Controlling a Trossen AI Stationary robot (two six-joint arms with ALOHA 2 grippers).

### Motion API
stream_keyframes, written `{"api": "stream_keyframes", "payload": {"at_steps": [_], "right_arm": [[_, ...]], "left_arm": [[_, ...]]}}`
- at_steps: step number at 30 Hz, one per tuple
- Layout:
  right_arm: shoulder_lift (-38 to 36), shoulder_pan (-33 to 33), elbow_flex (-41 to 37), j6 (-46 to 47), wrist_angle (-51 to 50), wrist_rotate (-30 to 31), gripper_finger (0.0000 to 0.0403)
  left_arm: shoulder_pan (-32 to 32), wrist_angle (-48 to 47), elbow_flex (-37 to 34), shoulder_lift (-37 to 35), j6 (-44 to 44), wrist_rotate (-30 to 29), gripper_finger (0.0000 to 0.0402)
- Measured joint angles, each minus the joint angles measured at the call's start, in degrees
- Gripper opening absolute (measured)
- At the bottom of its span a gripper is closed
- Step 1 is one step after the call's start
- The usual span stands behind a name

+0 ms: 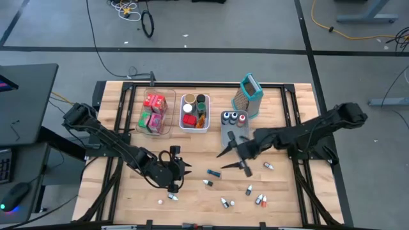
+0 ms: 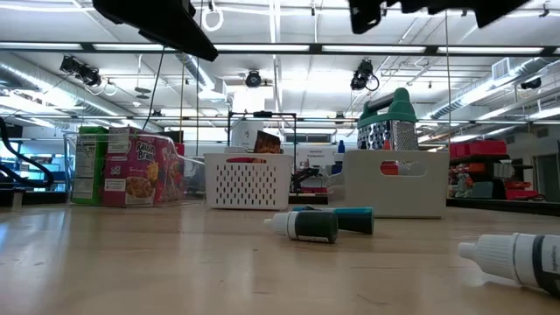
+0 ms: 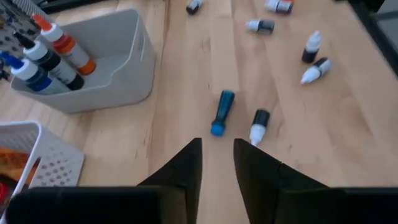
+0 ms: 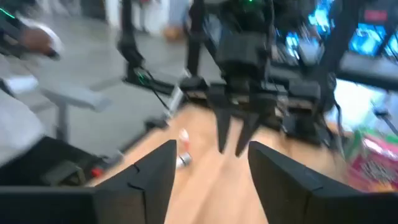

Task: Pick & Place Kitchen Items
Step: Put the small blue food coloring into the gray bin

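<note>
Several small bottles lie on their sides on the wooden table, among them a blue one [image 3: 222, 112] and a black-and-white one [image 3: 259, 124]; both also show in the low view [image 2: 306, 226]. My left gripper [image 3: 217, 162] hovers above the table near the middle [image 1: 185, 168], its fingers a little apart with nothing between them, pointing slantwise down toward those two bottles. My right gripper [image 1: 225, 160] stands open in the air beside the grey bin [image 1: 234, 122], facing the left gripper, and holds nothing [image 4: 214, 168].
At the back stand a clear bin with red, green and pink packets [image 1: 153, 112], a white bin with jars [image 1: 195, 112], the grey bin with upright bottles [image 3: 93, 68] and a metal grater with a teal top [image 1: 250, 94]. More bottles lie near the front edge [image 1: 249, 195].
</note>
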Motion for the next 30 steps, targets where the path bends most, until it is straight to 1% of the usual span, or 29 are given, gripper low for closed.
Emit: {"api": "stream_keyframes", "payload": {"at_steps": [3, 5, 7, 9, 15, 20, 24, 28, 30], "right_arm": [[3.7, 2.0, 6.3, -0.2, -8.8, 6.2, 0.0226], [6.6, 3.3, 10.0, 1.9, -15.4, 10.0, 0.023], [9.8, 4.6, 13.0, 4.7, -21.4, 12.8, 0.023], [13.0, 5.7, 14.8, 7.2, -24.8, 14.1, 0.0228], [22.5, 7.3, 16.5, 14.8, -26.3, 13.1, 0.0219], [28.2, 7.2, 16.5, 22.3, -26.6, 13.3, 0.0214], [30.2, 7.2, 16.5, 23.4, -25.9, 13.6, 0.021], [31.1, 7.2, 16.5, 25.5, -26.5, 18.2, 0.0206], [31.1, 7.1, 16.5, 27.1, -27.7, 19.4, 0.0204]], "left_arm": [[0.0, -1.1, 0.0, 0.0, -0.1, 0.0, 0.0124], [0.0, -1.2, 0.0, 0.0, 0.0, 0.1, 0.0136], [0.0, -1.2, 0.0, 0.0, 0.5, 0.1, 0.0146], [0.0, -1.1, 0.0, 0.0, 0.7, 0.1, 0.0153], [0.0, -1.0, 0.0, 0.0, 0.4, -0.9, 0.016], [0.0, -1.0, 0.0, 0.0, -1.1, -1.0, 0.0158], [0.0, -1.0, 0.0, 0.0, 0.5, -1.0, 0.0158], [0.0, -1.0, 0.0, 0.0, 0.9, -1.0, 0.0157], [0.0, -1.0, 0.0, 0.0, 0.7, -1.0, 0.0158]]}}
